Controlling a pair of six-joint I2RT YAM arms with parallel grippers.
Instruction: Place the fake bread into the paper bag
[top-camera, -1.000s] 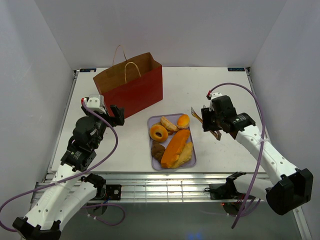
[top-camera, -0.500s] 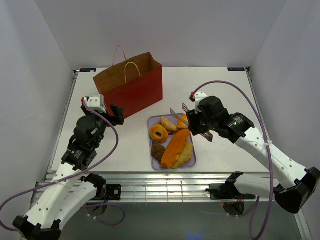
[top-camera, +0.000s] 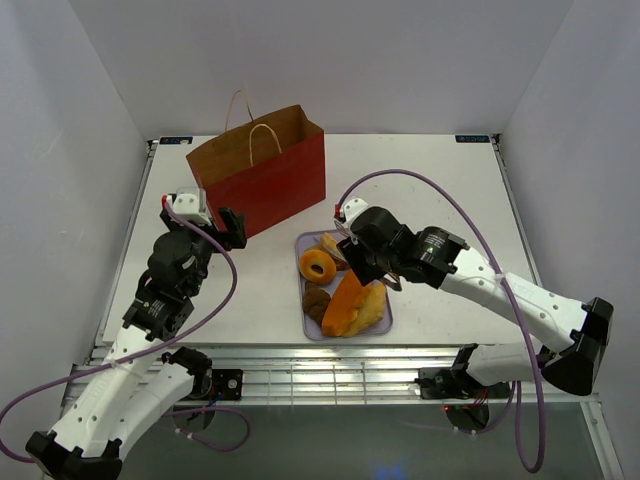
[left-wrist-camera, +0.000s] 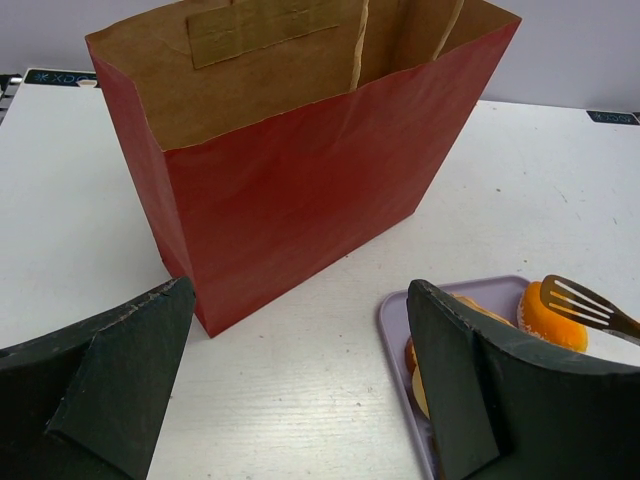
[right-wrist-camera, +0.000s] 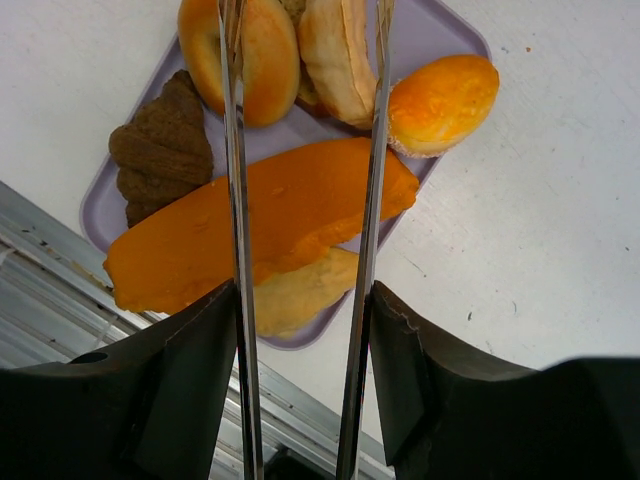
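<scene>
Nearest the arms, the right gripper (right-wrist-camera: 303, 335) is clamping the metal tongs (right-wrist-camera: 237, 200). Its fingers are pressing on the outsides of the two tong arms, which are standing apart with nothing seen between them. The arms are reaching out over the lavender tray (right-wrist-camera: 430, 25), crossing above the long loaf (right-wrist-camera: 290, 215) towards the ring doughnut (right-wrist-camera: 265, 55). Their tips are running out of the wrist view, so I cannot tell which piece they are aimed at.

All the bread is lying on the tray, with the round bun (right-wrist-camera: 442, 100) at its far right corner, and none appears to be in the bag. The step in hand looks like closing the tongs on a first piece. To do it well:

- The tips should be straddling one piece only, across its narrow width.
- The squeeze should be coming on gently so the toy is not squirted sideways into its neighbours.
- The lift should be clearing the tray rim before any swing leftwards.

Further off on the left, the left gripper (left-wrist-camera: 300, 310) is hovering wide open and holding nothing. Beyond it, the paper bag (left-wrist-camera: 300, 180) is standing upright on the tabletop (left-wrist-camera: 560, 170) with its mouth gaping. The release should be happening over that mouth, clear of the cord handles (left-wrist-camera: 357, 45).
</scene>
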